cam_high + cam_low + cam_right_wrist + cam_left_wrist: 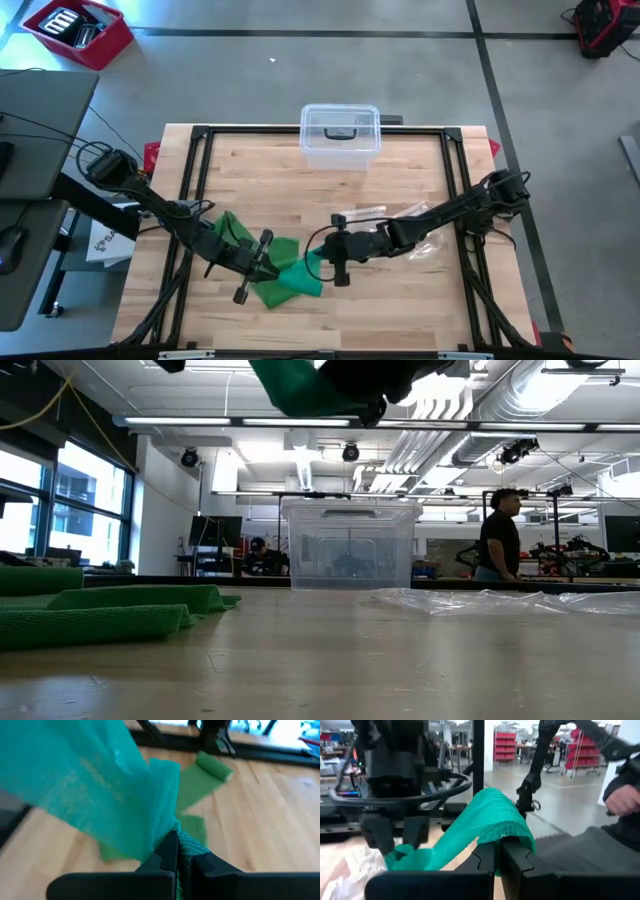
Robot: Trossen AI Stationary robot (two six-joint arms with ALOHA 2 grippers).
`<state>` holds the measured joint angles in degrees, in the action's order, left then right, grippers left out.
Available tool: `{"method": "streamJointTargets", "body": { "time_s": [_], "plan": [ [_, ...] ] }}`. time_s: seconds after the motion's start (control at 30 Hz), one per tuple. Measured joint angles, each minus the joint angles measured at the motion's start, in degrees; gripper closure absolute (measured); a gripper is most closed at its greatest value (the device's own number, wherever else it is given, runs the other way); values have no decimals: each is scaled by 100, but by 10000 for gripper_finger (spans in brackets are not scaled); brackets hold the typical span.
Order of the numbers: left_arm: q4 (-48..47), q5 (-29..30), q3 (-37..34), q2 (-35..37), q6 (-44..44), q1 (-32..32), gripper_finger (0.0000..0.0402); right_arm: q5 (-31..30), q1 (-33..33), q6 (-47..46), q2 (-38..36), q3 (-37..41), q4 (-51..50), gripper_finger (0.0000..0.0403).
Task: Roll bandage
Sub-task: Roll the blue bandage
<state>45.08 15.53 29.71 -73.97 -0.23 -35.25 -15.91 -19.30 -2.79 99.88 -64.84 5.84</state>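
Green bandage [110, 610] is lying closest to the low camera, its folds spreading over the bench [330, 200] on your left side. Your left claw [262, 262] is gripping one end of a separate teal bandage, its fingers [485, 865] clenched on the mesh. Between the two claws the cloth is hanging lifted off the wood, while the green bandage is lying on the bench below. Your right claw [328, 262] is pinching the other end, fingers [170, 857] clamped tight on the fabric. Behind them a bin [340, 135] is sitting at the far edge, and crumpled plastic [425, 245] is lying beneath the right arm. Someone [498, 535] is standing in the room beyond.
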Motion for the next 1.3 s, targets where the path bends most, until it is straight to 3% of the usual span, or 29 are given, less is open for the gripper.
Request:
{"method": "streamJointTargets", "body": {
  "time_s": [0.17, 0.37, 0.47, 0.77, 1.0, 1.07, 1.23, 1.3],
  "plan": [
    [165, 50, 3, 0, -78, 79, 400, -11, -99, 13, 0, -15, 363, 403],
    [169, 623, 7, 4, -319, 190, 400, -18, -51, -272, 0, -37, 595, 397],
    [176, 653, 7, 4, -376, 225, 400, -7, -58, -280, 0, -37, 604, 370],
    [165, 612, 9, 4, -510, 219, 400, -126, -62, -134, -76, -37, 472, 239],
    [204, 614, 11, 7, -559, 223, 400, -248, -67, -120, -545, -46, -262, 220],
    [231, 611, 13, 7, -559, 223, 400, -15, -64, -129, -661, -46, -348, 219],
    [278, 599, 13, 7, -559, 223, 400, 1218, 11, -425, -748, -46, -255, 219],
    [292, 601, 13, 8, -559, 223, 400, 1351, 63, -633, -719, -46, -102, 219]
  ]
}}
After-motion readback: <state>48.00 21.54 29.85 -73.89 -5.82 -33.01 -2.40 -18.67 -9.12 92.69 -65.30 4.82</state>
